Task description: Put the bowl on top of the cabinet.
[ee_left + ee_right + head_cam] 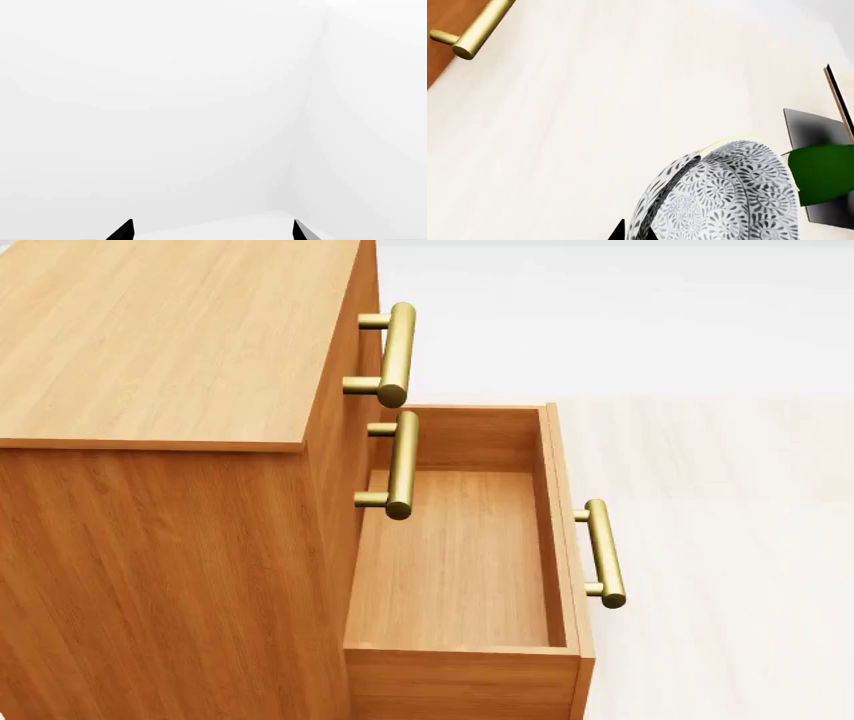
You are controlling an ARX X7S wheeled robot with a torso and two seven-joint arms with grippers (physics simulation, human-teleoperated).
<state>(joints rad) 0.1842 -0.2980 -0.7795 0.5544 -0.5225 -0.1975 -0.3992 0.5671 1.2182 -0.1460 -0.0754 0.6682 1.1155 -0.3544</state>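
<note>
Right wrist view is where all the action is: the bowl (720, 195) fills the near part of the shot, tipped on its side with the patterned outside facing my camera, and two dark fingertips of my right gripper (630, 231) poke up right at its rim. Looks like I'm pinching the wall at the rim, so I'd call that gripper closed on the bowl, though only a sliver of each finger shows.

It's glazed ceramic, so I'd guess stiff, a bit heavy for its size, slick, and chippy if it drops. The rim pinch is really the only handhold; a firm squeeze matters since it's hanging tilted.

A green thing (824, 172) on a dark flat panel (814, 135) sits just beside the bowl; can't tell what either is. Beyond the bowl is pale wood-look floor (594, 125) and a brass handle (477, 32).

My left gripper (212, 231) shows two tips well apart, nothing between them, facing blank white walls.

From the head view, the cabinet (160, 340) has a flat bare top, and next to it a drawer (461, 560) hangs open. No bowl or arms visible there, so the bowl is still off to the side.
</note>
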